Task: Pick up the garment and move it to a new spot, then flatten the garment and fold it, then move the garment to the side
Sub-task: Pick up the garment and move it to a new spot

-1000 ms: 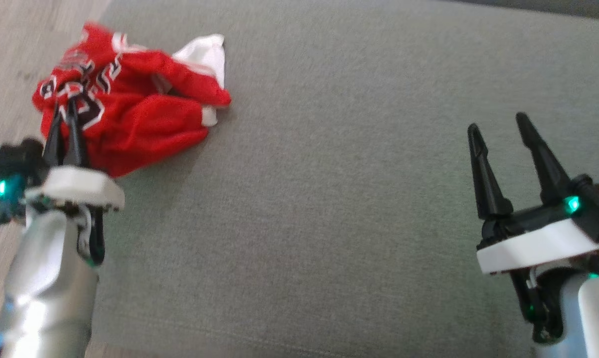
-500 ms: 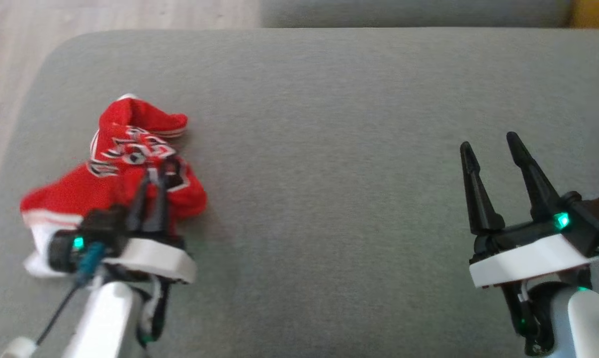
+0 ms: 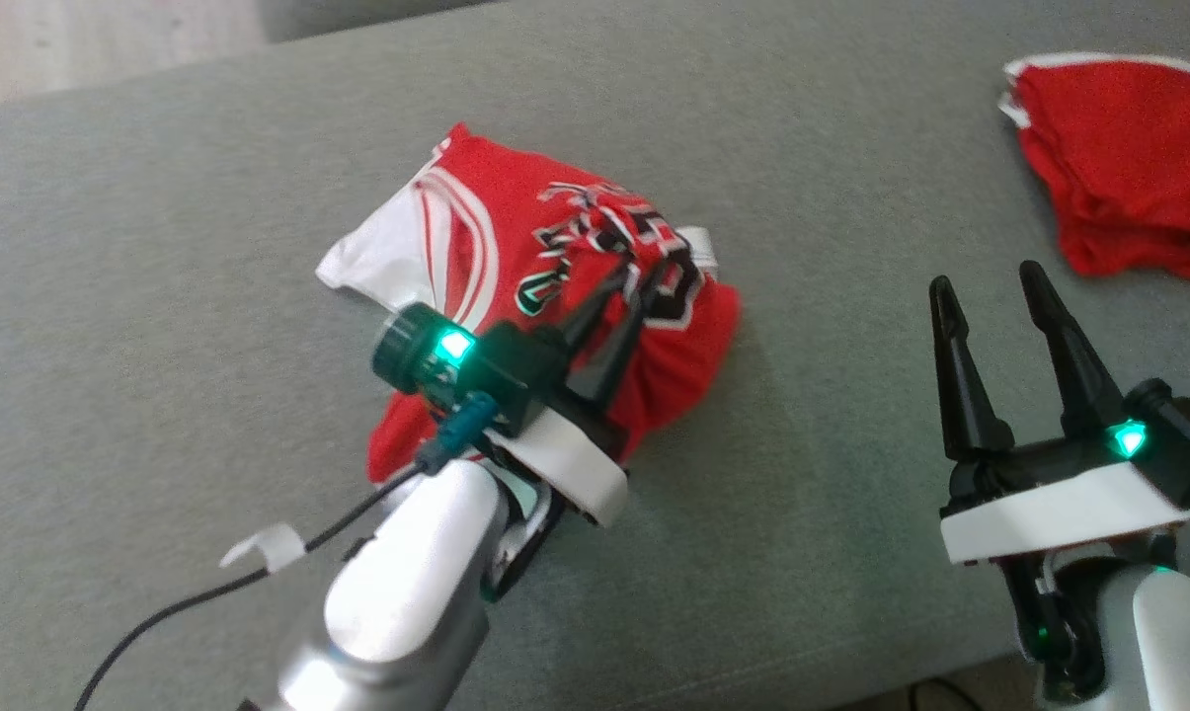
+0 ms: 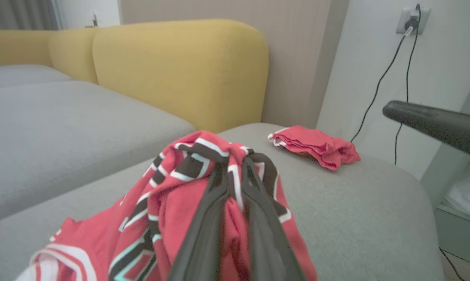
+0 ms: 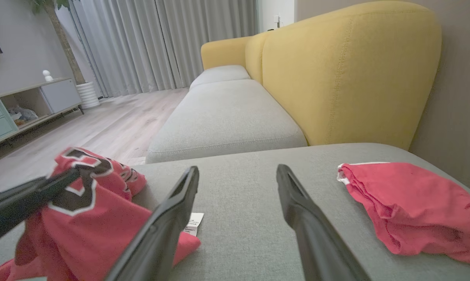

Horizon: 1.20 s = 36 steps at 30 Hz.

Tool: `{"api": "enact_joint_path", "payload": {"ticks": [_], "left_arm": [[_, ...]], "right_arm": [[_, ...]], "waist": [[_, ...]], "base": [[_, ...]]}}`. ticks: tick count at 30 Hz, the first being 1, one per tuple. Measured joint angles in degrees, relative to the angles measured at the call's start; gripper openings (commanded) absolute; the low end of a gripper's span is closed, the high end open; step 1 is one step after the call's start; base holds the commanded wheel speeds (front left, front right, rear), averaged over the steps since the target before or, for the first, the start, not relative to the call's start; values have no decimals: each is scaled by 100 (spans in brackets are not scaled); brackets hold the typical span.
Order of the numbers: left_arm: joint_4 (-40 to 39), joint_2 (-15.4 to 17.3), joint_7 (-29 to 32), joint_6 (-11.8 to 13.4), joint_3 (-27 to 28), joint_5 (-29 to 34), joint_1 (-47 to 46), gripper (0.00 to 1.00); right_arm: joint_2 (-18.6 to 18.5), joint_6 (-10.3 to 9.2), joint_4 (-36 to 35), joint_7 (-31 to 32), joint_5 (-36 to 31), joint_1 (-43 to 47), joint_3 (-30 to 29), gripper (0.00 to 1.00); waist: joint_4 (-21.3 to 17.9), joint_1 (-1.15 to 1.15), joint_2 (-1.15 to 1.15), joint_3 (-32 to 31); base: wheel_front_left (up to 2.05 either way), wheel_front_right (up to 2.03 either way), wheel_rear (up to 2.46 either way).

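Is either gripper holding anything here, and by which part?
The left gripper is shut on the red jersey, pinching a bunched fold in its black-and-white lettering. The right gripper is open and holds nothing.

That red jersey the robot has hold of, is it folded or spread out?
Neither: crumpled. The jersey sits bunched in a heap, pinched in the shut left gripper.

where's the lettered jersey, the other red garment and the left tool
lettered jersey [image 3: 511, 193]: head view, on its plain red panel left of the lettering
other red garment [image 3: 1118, 148]: head view, middle of its top layer
left tool [image 3: 634, 284]: head view, midway between its fingertips, shut on the jersey
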Motion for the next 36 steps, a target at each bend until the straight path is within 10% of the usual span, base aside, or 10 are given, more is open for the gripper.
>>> {"api": "enact_joint_path", "payload": {"ticks": [4, 5, 7, 16, 24, 36], "left_arm": [[449, 2, -82, -1, -404, -180, -15, 0], [517, 2, -134, 0, -477, -202, -13, 23], [560, 2, -288, 7, -645, -238, -14, 100], [423, 81, -738, 375, -689, -230, 35, 100], [85, 898, -939, 1128, 252, -356, 650, 100], [-281, 1589, -1100, 1580, 1311, -954, 1783, 100]], "right_arm": [[25, 0, 49, -57, 26, 1, -32, 100], [30, 0, 54, -85, 31, 1, -47, 100], [33, 0, 74, -107, 42, 1, -130, 100], [35, 0, 77, -87, 54, 2, -225, 100], [36, 0, 15, 92, 2, 22, -187, 100], [36, 0, -23, 353, -94, 327, -108, 100]], "waist": [[-251, 0, 0, 178], [-278, 0, 0, 221], [-270, 1, 0, 273], [228, 0, 0, 160], [845, -1, 0, -112], [1520, -1, 0, -594]], "base": [[0, 0, 0], [0, 0, 0], [0, 0, 0], [0, 0, 0], [0, 0, 0], [0, 0, 0]]}}
